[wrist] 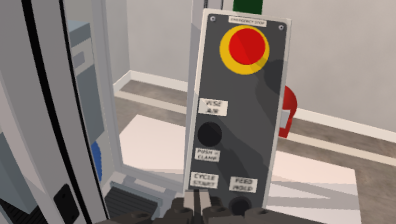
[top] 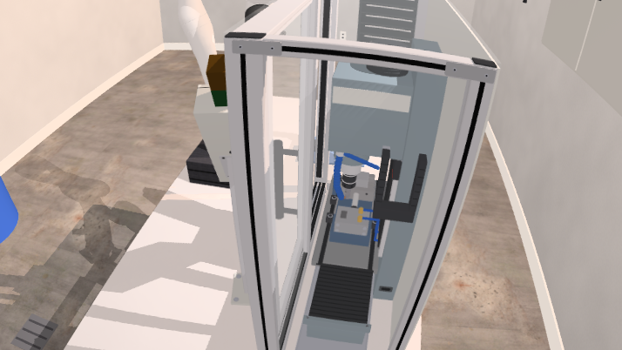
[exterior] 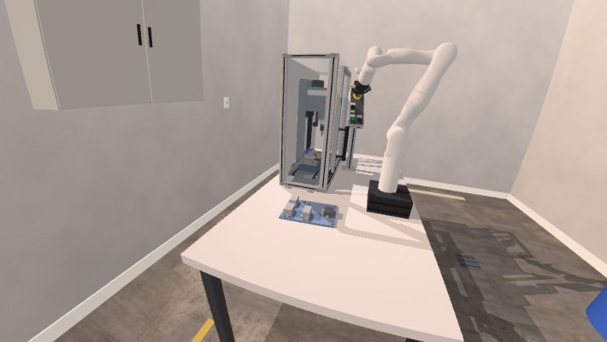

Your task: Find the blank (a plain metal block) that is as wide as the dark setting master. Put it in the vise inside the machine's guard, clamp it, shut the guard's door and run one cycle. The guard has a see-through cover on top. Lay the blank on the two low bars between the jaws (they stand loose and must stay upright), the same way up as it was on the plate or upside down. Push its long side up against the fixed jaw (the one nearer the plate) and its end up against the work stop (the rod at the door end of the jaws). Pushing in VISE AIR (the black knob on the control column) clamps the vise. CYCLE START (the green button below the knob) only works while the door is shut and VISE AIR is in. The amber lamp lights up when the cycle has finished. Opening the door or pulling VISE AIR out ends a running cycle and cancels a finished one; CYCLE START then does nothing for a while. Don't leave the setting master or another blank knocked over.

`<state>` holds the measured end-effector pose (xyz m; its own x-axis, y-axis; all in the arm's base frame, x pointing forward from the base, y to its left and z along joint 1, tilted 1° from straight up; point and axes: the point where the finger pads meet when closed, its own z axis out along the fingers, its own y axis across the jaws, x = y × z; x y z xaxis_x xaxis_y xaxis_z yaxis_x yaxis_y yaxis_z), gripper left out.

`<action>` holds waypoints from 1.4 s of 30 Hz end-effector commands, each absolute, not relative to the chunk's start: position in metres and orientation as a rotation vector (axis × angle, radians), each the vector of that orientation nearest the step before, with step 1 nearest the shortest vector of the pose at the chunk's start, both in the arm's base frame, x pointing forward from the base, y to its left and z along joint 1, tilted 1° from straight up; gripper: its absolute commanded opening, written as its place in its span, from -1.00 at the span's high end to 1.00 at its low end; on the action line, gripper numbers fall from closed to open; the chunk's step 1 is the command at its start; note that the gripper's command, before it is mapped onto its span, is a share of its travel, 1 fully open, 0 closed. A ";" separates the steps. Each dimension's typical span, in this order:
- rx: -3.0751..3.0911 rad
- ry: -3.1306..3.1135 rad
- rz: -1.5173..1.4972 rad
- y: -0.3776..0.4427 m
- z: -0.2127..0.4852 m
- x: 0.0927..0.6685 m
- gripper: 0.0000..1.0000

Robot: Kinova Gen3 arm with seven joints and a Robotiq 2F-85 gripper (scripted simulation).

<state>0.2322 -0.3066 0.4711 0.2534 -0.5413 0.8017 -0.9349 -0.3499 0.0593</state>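
Note:
My gripper (wrist: 196, 204) (exterior: 358, 94) is shut and empty, right in front of the control column's panel (wrist: 272, 105) (exterior: 355, 113). Its fingertips lie just under the CYCLE START label (wrist: 204, 180) and hide the green button in the wrist view; the button (exterior: 353, 119) shows green in the exterior view. The black VISE AIR knob (wrist: 209, 134) sits above. A grey blank (top: 348, 219) lies in the blue vise (top: 346, 237) (exterior: 307, 165) inside the guard (top: 361, 57) (exterior: 310, 55). The door with its grey handle (top: 279, 178) looks shut. The lamp (top: 216, 67) looks dark amber.
A red emergency stop (wrist: 249, 45) tops the panel and a black FEED HOLD button (wrist: 241, 204) sits beside my fingers. The blue plate (exterior: 316, 222) holds several blocks, such as one (exterior: 290, 208) on its left. The arm's black base (exterior: 389, 202) stands to its right.

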 end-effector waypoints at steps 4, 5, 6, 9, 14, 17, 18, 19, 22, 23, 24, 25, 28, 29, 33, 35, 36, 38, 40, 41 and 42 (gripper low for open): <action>1.873 -1.396 0.996 -0.313 0.484 0.233 0.80; 1.873 -1.396 0.996 -0.313 0.484 0.233 0.80; 1.873 -1.396 0.996 -0.313 0.484 0.233 0.80; 1.873 -1.396 0.996 -0.313 0.484 0.233 0.80; 1.819 -1.424 1.018 -0.313 0.484 0.233 0.80; 1.782 -1.442 1.032 -0.313 0.484 0.233 0.80; 1.782 -1.442 1.032 -0.313 0.484 0.233 0.80; 1.782 -1.442 1.032 -0.313 0.484 0.233 0.80; 1.782 -1.442 1.032 -0.313 0.484 0.233 0.80; 1.782 -1.442 1.032 -0.313 0.484 0.233 0.80; 1.782 -1.442 1.032 -0.313 0.484 0.233 0.80; 1.782 -1.442 1.032 -0.313 0.484 0.233 0.80; 1.782 -1.442 1.032 -0.313 0.484 0.233 0.80; 1.782 -1.442 1.032 -0.318 0.481 0.234 0.80; 1.782 -1.442 1.032 -0.338 0.469 0.238 0.80; 1.782 -1.442 1.032 -0.338 0.469 0.238 0.80; 1.782 -1.442 1.032 -0.338 0.469 0.238 0.80; 1.782 -1.442 1.032 -0.338 0.469 0.238 0.80; 1.782 -1.442 1.032 -0.338 0.469 0.238 0.80; 1.782 -1.442 1.032 -0.338 0.469 0.238 0.80; 1.782 -1.442 1.032 -0.338 0.469 0.238 0.80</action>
